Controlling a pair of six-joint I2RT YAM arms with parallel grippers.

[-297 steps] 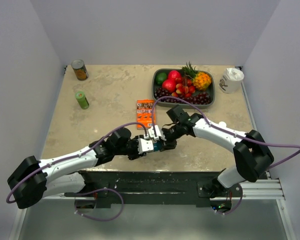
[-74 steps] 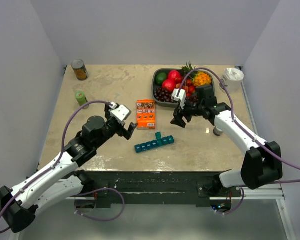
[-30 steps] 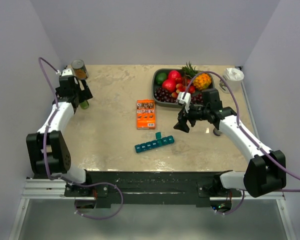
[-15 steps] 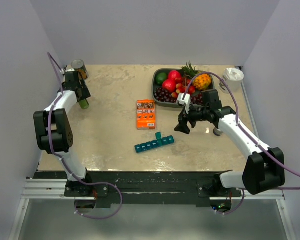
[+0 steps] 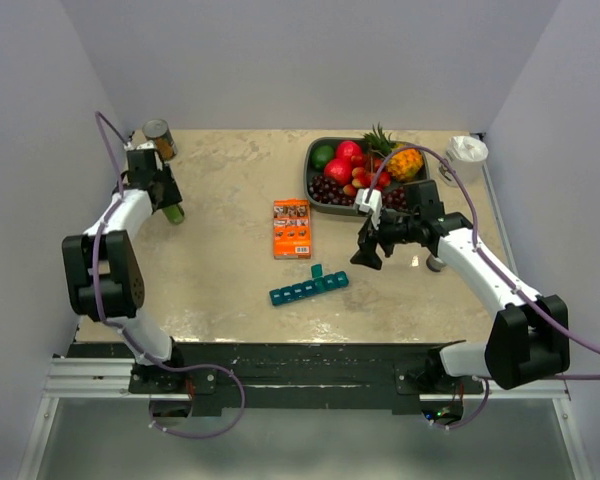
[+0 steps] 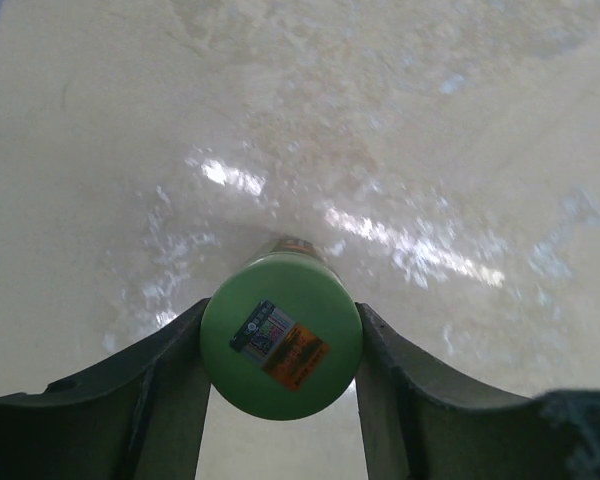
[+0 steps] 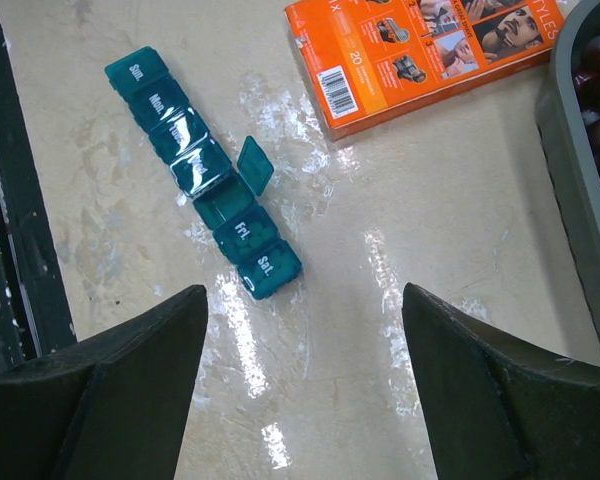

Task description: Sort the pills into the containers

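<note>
Left hand (image 6: 280, 312) clamped on green bottle (image 6: 280, 345), now off worktop (image 6: 430, 150): lift straight, keep level. Right hand (image 7: 305, 295) wide, empty, above pill organiser (image 7: 205, 175), one lid up

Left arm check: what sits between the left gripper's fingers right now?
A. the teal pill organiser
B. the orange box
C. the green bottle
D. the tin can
C: in the left wrist view the green bottle shows its round top filling the gap of the left gripper, with both fingers touching its sides.
</note>
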